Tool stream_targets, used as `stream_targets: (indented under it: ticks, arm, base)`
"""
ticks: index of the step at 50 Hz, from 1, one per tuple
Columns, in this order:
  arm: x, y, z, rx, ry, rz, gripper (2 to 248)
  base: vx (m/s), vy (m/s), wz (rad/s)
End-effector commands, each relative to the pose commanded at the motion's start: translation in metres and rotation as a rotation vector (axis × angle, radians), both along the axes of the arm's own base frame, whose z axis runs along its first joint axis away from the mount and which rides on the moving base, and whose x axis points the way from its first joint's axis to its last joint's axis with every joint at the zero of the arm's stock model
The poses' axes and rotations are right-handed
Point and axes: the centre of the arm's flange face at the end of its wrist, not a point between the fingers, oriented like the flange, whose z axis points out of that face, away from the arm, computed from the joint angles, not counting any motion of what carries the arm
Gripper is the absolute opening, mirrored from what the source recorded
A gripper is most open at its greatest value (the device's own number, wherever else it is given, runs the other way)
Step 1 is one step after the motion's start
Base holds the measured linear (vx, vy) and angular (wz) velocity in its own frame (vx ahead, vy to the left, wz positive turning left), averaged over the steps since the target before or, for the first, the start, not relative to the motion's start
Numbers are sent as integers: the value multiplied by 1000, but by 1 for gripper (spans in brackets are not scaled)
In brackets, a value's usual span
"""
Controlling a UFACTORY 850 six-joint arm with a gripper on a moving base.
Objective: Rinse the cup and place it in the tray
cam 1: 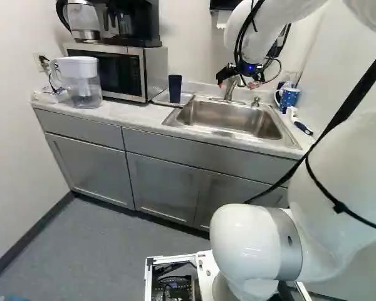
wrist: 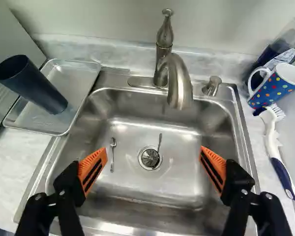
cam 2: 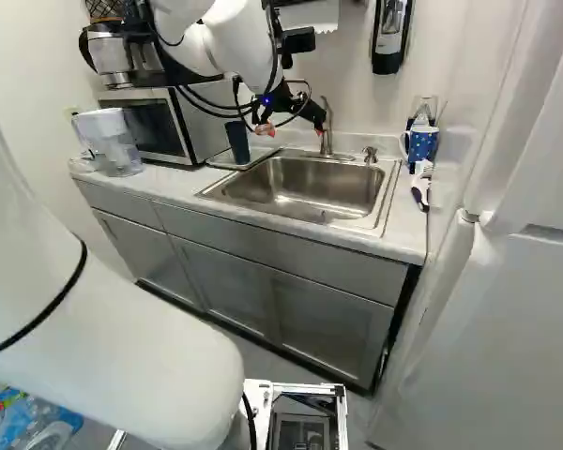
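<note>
Probably the placing is done: the dark cup (wrist: 29,84) stands upright in the tray (wrist: 64,72) beside the sink (wrist: 152,189), though whether it is rinsed doesn't show. The gripper (wrist: 153,150) is spread wide over the sink, holding nothing. Best to back off slowly, keeping clear of the faucet (wrist: 179,83) and that tall, tippy cup.

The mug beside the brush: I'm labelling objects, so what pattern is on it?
The mug is blue with multicoloured dots, clearest in the wrist view.
</note>
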Motion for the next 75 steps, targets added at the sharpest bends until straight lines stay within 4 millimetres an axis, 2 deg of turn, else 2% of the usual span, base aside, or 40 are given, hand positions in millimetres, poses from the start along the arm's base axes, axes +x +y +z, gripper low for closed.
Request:
stream_targets:
  ticks: [21,75]
  arm:
    - [0,0,0,0,0,0,247]
    - [0,0,0,0,0,0,247]
  base:
    - [-78,5,1]
    - [-162,32,-5]
